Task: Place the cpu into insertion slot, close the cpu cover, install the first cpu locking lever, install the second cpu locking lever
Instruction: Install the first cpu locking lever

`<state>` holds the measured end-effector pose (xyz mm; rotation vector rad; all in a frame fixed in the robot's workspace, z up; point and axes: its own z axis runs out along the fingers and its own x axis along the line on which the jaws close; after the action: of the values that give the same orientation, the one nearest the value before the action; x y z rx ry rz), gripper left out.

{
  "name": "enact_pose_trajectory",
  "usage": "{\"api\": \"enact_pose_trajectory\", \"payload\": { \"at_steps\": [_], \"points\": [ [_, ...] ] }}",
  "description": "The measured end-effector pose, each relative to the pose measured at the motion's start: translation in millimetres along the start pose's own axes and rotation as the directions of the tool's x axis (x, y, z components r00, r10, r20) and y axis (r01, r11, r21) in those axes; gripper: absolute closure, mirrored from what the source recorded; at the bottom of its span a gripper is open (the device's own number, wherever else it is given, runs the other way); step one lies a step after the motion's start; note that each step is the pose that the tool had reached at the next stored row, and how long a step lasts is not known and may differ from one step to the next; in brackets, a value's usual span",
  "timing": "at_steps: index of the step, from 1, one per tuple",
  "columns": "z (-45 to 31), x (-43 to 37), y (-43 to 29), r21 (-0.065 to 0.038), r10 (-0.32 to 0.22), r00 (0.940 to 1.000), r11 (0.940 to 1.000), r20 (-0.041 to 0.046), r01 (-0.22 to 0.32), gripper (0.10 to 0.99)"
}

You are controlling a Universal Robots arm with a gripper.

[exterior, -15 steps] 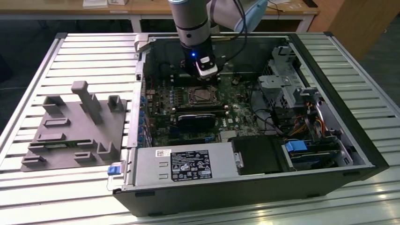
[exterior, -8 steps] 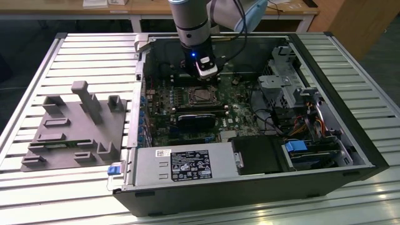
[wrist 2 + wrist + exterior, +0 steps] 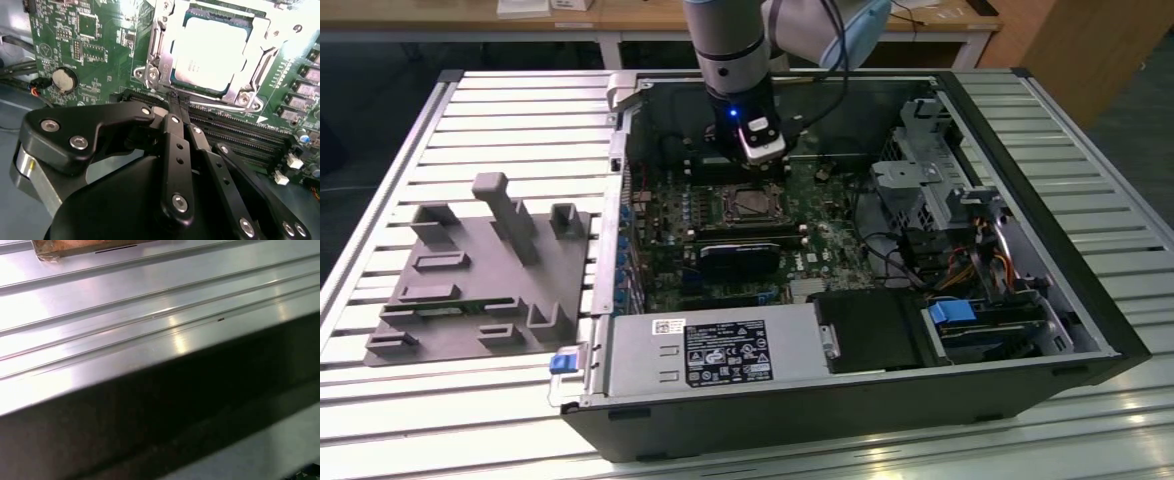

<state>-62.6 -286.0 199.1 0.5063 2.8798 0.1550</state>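
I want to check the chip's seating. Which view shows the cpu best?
The second wrist view: the cpu lies close and pale within the cpu cover. The exterior view shows its insertion slot small and far. The first wrist view faces ribbed metal.

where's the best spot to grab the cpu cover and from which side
The cpu cover lies flat around the cpu, and its square window leaves only thin metal strips. So probably pinch the frame edge nearest the gripper, coming down from above.

Glossy metal cpu (image 3: 210, 50), shiny silver cpu cover (image 3: 159, 62), matt black pincer (image 3: 175, 99), ribbed metal table (image 3: 520, 110)
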Motion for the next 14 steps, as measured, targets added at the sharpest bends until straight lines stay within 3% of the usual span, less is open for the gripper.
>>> {"api": "enact_pose_trajectory", "payload": {
  "at_steps": [14],
  "points": [
    [-2.0,0.4,2.4,0.004,0.020,0.9998,0.9998,0.0028,-0.020,0.984]
  ]
}}
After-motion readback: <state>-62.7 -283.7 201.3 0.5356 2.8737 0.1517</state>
